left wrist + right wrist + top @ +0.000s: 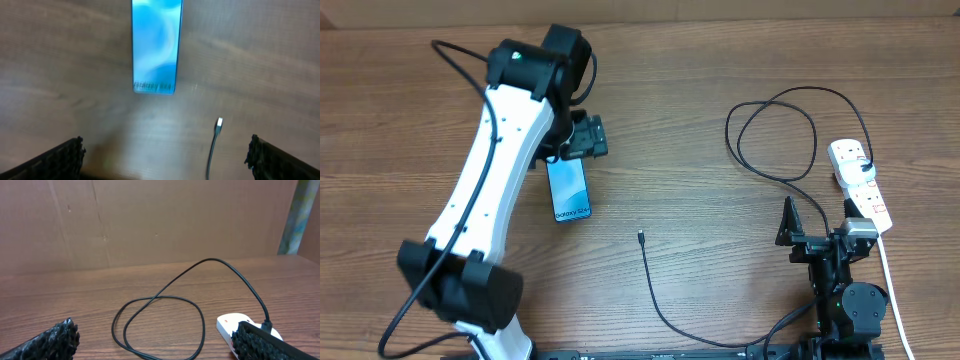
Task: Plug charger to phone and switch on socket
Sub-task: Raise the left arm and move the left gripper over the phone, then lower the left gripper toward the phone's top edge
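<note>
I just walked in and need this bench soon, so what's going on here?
Nothing is gripped yet. The left gripper hangs open just past one end of the phone, which lies flat on the table. The charger is not plugged into the phone: its free end lies on the wood, apart from the phone. The right gripper, also open and empty, sits beside the socket.

There's dark lettering on the phone [568, 188], near its end closest to the robot. From overhead it reads "Galaxy S24". In the left wrist view the same line on the phone [156, 45] is blurred and unreadable. Any print on the socket [860, 185] is too small to tell.
</note>
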{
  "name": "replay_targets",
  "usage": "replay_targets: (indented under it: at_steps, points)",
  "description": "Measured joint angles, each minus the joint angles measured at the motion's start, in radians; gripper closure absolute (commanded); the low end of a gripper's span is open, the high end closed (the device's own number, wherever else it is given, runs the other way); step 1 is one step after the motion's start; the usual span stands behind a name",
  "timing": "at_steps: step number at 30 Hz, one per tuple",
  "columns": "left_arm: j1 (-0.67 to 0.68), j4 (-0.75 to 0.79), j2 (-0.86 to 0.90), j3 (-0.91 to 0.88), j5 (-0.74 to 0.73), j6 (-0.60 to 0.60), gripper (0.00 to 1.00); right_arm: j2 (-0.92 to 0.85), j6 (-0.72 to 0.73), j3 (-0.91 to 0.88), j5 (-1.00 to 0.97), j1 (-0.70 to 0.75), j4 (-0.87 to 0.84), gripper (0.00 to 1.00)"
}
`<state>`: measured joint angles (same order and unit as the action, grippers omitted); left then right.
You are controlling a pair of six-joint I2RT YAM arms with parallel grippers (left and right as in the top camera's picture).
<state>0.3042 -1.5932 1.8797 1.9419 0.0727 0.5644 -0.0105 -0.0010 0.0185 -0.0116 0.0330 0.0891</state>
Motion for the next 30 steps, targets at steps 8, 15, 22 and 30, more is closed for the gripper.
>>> replay_targets:
  at_steps: [8, 15, 22, 30]
  points:
    - [-0.001, 0.184, 0.097, 0.000, -0.046, -0.042, 0.00, 0.000, 0.000, 0.000, 0.000, 0.000, 0.000, 0.00]
    - [-0.002, 0.190, 0.182, 0.001, -0.136, -0.109, 0.00, 0.000, 0.000, 0.000, 0.000, 0.000, 0.000, 0.00]
    - [-0.046, 0.118, 0.195, 0.002, -0.126, -0.118, 0.00, 0.000, 0.000, 0.000, 0.000, 0.000, 0.000, 0.00]
    - [-0.138, 0.114, 0.195, 0.002, -0.126, -0.158, 0.01, 0.000, 0.000, 0.000, 0.000, 0.000, 0.000, 0.00]
